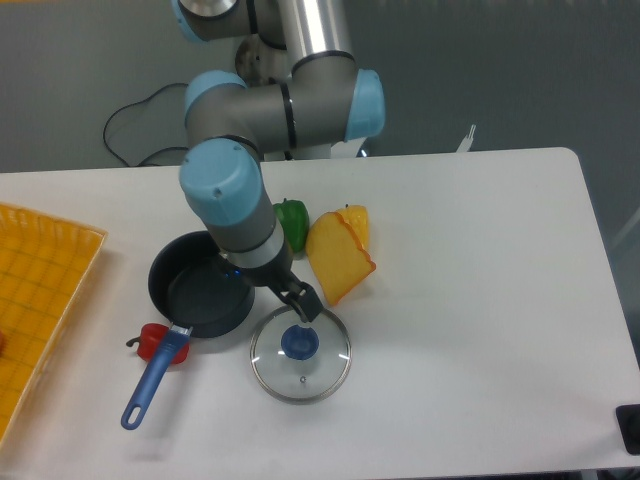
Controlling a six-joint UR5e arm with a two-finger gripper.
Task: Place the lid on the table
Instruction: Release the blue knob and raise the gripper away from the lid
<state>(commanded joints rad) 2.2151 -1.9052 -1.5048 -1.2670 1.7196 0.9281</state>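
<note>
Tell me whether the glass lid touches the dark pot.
Apart. The fixed camera shows the round clear glass lid with blue knob lying on the white table, a strip of white separating it from the dark blue-handled pot.

A plain grey wall (pixel 520 70) behind, with a black cable (pixel 130 120) trailing.

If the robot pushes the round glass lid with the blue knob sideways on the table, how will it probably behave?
The round clear glass lid with a silver rim lies flat on the white table, so it would probably slide, not roll or tip. Glass suggests it is stiff, rather heavy and breakable. The hand hovers well above its blue knob, likely the easiest grip.
</note>
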